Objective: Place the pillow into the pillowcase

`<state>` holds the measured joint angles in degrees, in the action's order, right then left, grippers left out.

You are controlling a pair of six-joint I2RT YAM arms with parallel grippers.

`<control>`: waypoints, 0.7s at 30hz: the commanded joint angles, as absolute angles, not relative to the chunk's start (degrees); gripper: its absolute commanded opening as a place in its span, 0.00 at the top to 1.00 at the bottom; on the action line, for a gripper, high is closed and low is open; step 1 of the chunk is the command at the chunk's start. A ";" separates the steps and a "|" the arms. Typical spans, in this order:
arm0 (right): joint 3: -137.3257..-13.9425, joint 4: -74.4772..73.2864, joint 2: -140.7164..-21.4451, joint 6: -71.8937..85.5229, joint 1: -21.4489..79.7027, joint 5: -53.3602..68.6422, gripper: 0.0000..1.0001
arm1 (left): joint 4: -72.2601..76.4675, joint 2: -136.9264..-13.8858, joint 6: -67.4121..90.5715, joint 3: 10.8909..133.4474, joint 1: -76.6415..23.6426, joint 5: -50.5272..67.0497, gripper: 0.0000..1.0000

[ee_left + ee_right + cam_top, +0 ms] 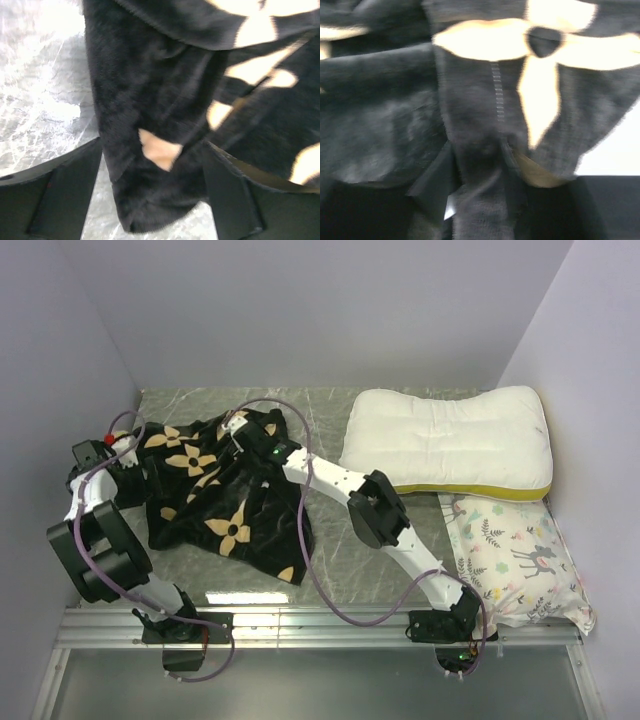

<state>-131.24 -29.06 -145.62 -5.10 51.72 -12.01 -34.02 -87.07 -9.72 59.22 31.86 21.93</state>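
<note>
crumpled black plush pillowcase (pixel 215 505) with tan flowers, laid on grey marbled tabletop (pixel 340 550), is between right gripper's closing fingers; left gripper (pixel 152 167) is spread astride a fold; plump quilted white yellow-edged pillow (pixel 450 440) is set apart.

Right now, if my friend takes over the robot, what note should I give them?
Left gripper: open, with a fold of the pillowcase between its fingers, not pinched.
Right gripper: at the pillowcase's far edge, with plush bunched between its fingers. The view is too blurred to show a firm grip.
Pillowcase: crumpled on the left half of the table.
Pillow: far right, apart from the case, with no gripper on it.
Done: the pillow is not in the case at all yet.
Left to do: open the case's mouth, fetch the pillow and slide it in.
</note>
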 commanded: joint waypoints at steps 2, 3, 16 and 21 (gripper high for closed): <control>-132.71 -23.99 -143.97 -3.79 50.02 -19.95 0.68 | -26.99 -91.13 -7.47 56.78 31.91 17.41 0.21; -132.45 -24.17 -143.62 -3.43 49.49 -20.21 0.78 | -26.37 -91.93 -7.64 56.52 31.99 16.53 0.33; -119.82 -25.23 -129.39 6.93 33.17 -15.47 1.00 | -23.38 -91.68 -10.80 52.91 35.76 9.14 1.00; -122.22 -29.25 -131.65 10.46 26.11 -7.24 0.76 | -26.70 -84.91 -15.63 52.91 37.97 16.46 1.00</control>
<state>-118.67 -26.85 -132.18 7.51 29.12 -12.23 -25.15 -90.04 -10.98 52.47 37.08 11.60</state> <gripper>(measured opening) 0.155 0.010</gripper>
